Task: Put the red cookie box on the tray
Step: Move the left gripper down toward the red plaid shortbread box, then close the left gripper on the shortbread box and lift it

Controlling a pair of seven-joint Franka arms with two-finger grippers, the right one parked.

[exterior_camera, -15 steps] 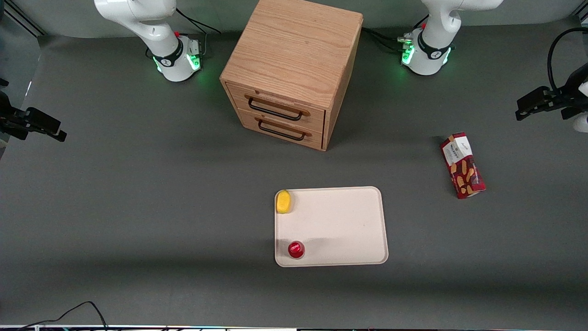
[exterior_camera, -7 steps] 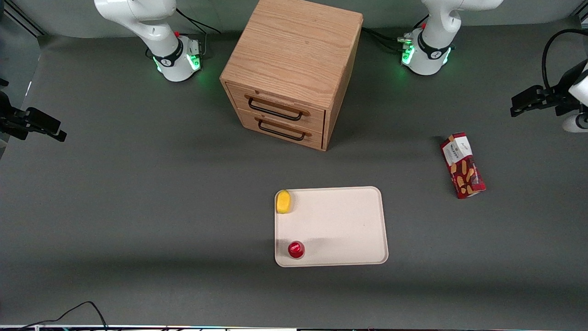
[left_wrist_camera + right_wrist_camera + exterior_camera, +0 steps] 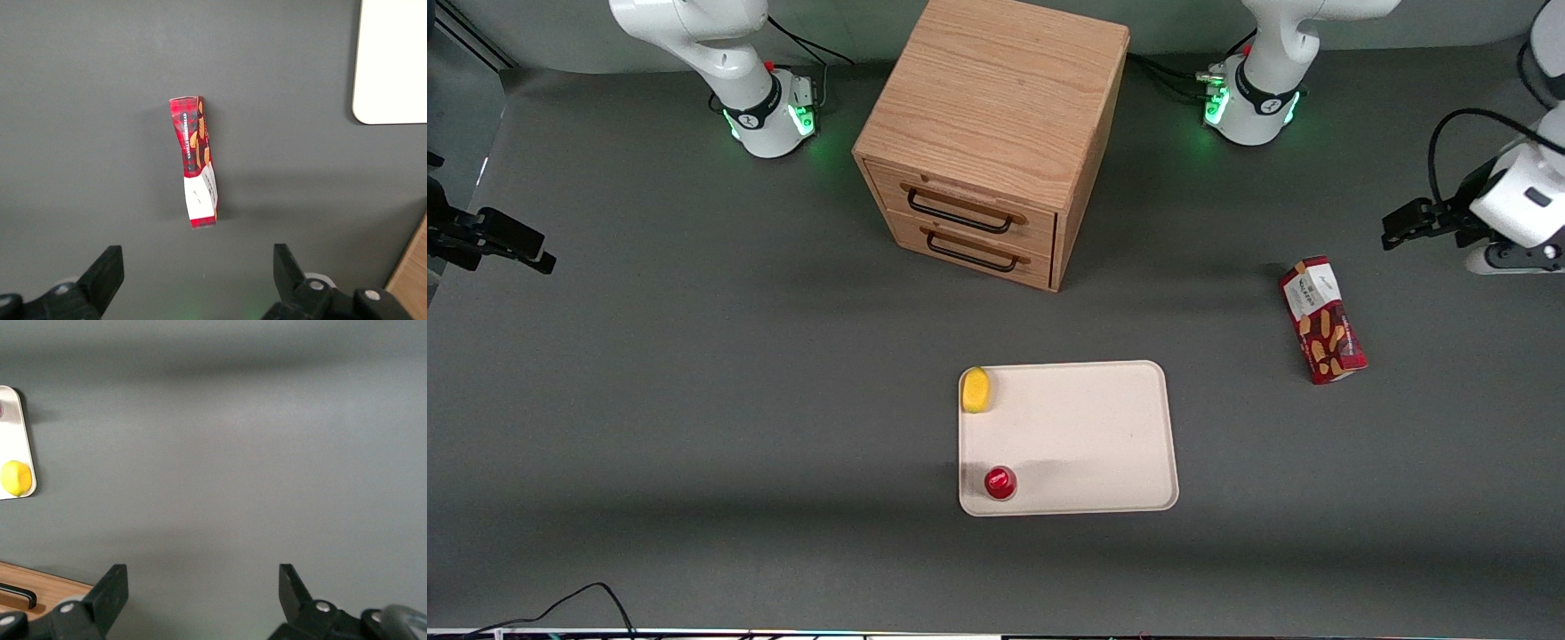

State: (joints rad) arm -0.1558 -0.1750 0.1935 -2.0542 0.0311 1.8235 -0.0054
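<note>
The red cookie box (image 3: 1322, 320) lies flat on the grey table toward the working arm's end, apart from the tray; it also shows in the left wrist view (image 3: 197, 160), white label end toward the gripper. The cream-white tray (image 3: 1094, 436) sits near the table's middle, nearer the front camera than the cabinet; its corner shows in the left wrist view (image 3: 393, 60). My left gripper (image 3: 1392, 229) hangs above the table, a little farther from the front camera than the box. It is open and empty (image 3: 197, 270).
A wooden two-drawer cabinet (image 3: 996, 133) stands farther from the front camera than the tray. A yellow lemon (image 3: 976, 389) and a small red-topped can (image 3: 1000, 483) sit on the tray. A black cable (image 3: 587, 596) lies at the table's front edge.
My left gripper has moved in from the table's end toward the cookie box, and more of the white wrist now shows. The box, tray and other things have not moved.
</note>
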